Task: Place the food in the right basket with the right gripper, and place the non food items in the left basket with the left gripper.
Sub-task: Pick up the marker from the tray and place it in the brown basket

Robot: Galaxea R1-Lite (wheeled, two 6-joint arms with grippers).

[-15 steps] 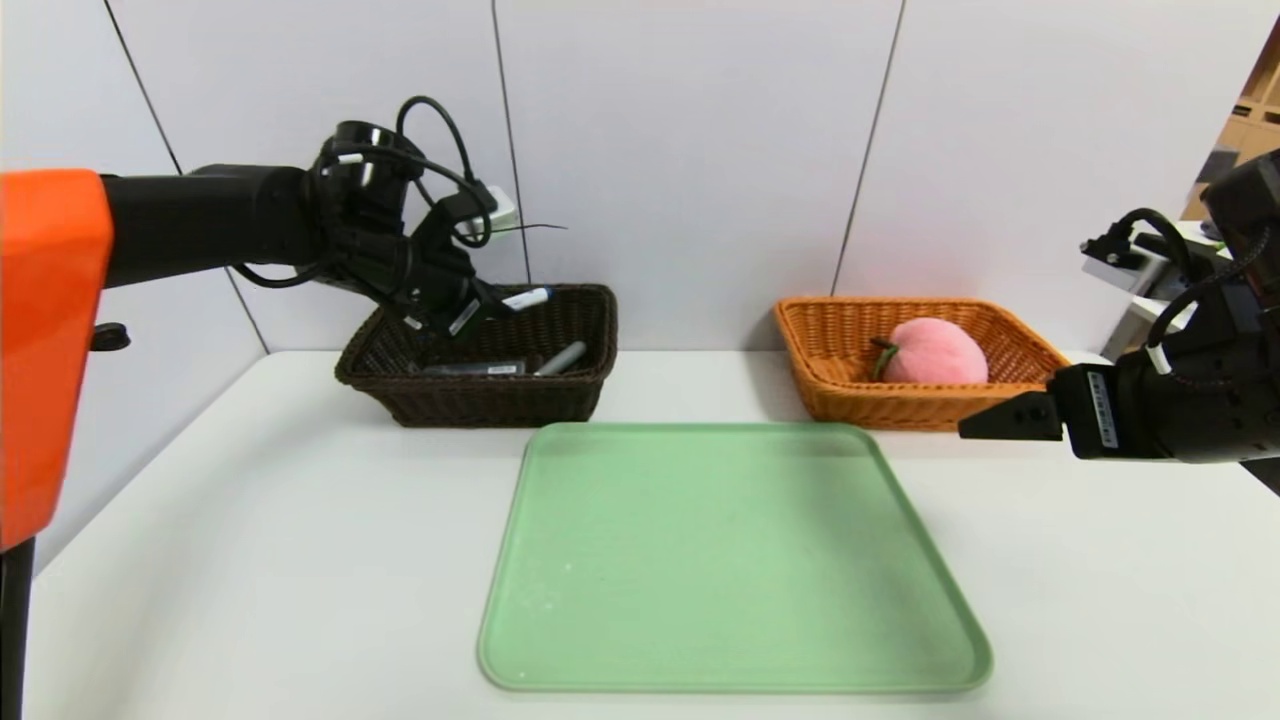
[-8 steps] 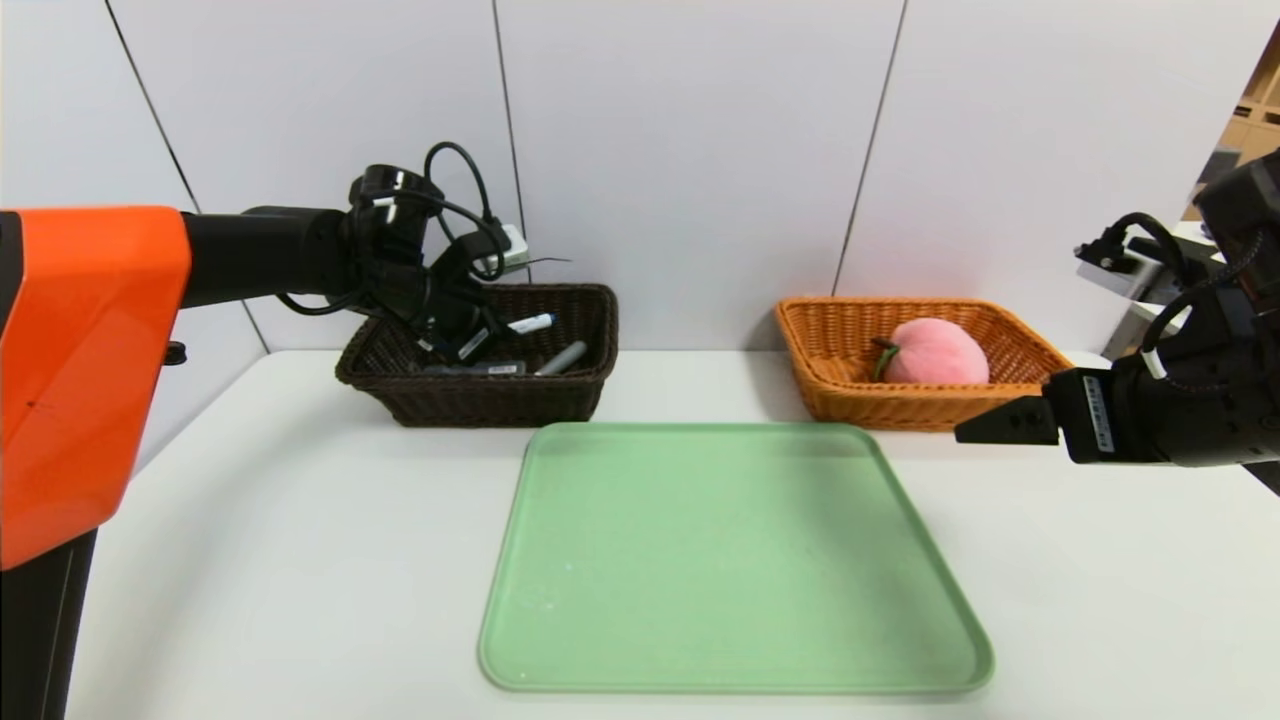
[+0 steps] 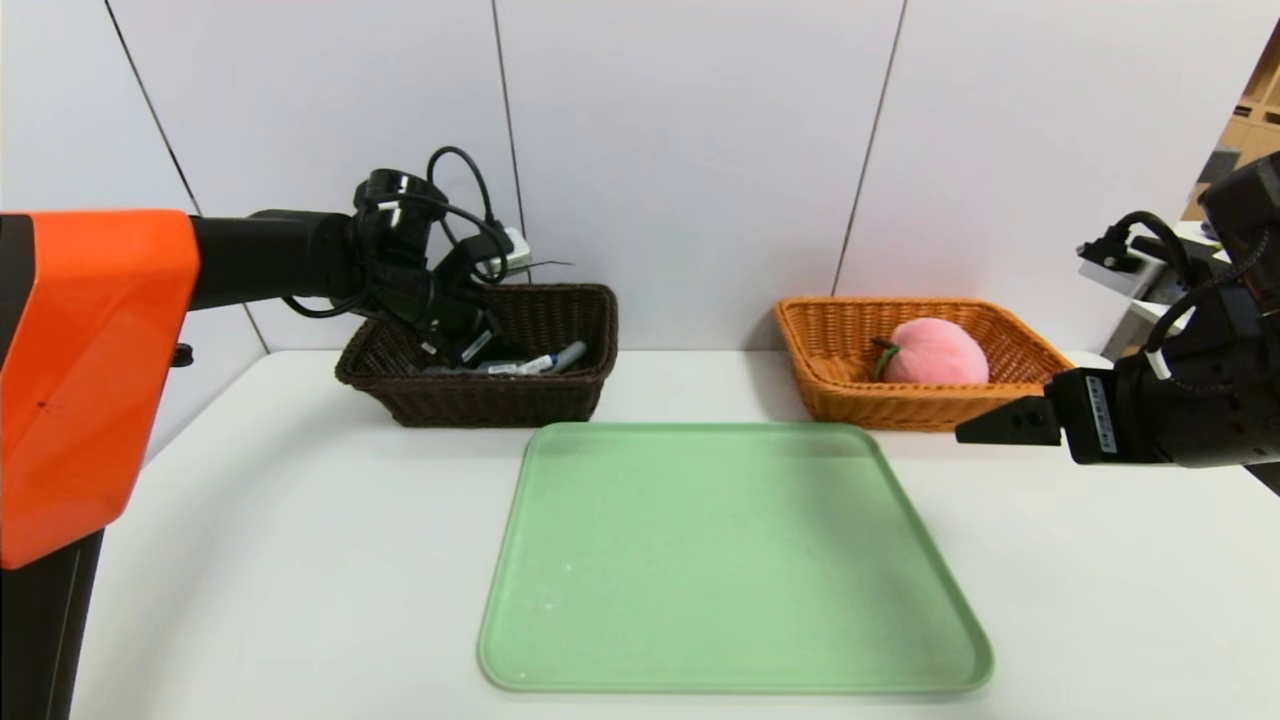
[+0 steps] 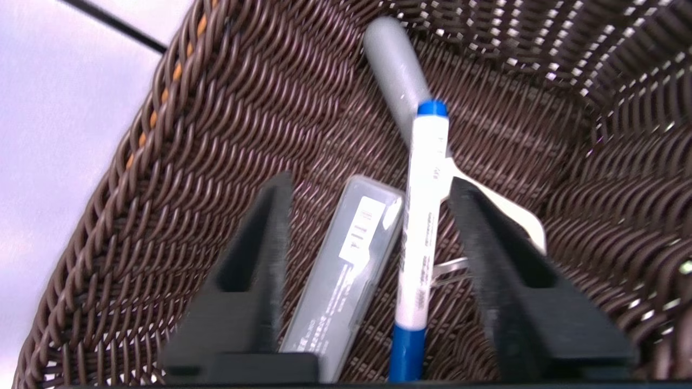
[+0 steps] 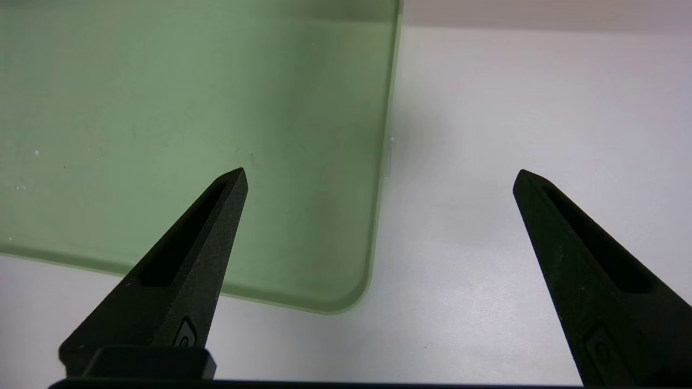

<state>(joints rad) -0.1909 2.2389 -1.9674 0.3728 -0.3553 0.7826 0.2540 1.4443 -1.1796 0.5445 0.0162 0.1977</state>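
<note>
Over the dark brown basket (image 3: 480, 355) at the far left of the table (image 3: 250, 560), the left gripper (image 4: 367, 189) is held with its jaws parted and the white marker loose between them; a second ago it was clamped there above the rim, and it has now been let go. It is seen lying on the basket floor with its blue cap toward the near side, resting across the peeler (image 4: 400, 81), whose grey handle points to the far wall, and just beside the slim grey case (image 4: 346, 270). All three non-food things are thus accounted for in the left basket. At the far right, the pink plush peach (image 3: 932, 352) sits in the orange basket (image 3: 1030, 365), unchanged from the earlier frames. The right gripper (image 5: 378, 178) is parked at the right by the edge of the green tray (image 5: 189, 108), its jaws spread wide and nothing gripped; no movement of it can be made out across the frames. Nothing is seen on the tray or loose on the table, so the sorting is judged to be done, with only the withdrawal of the left arm from the basket left to be carried out
</note>
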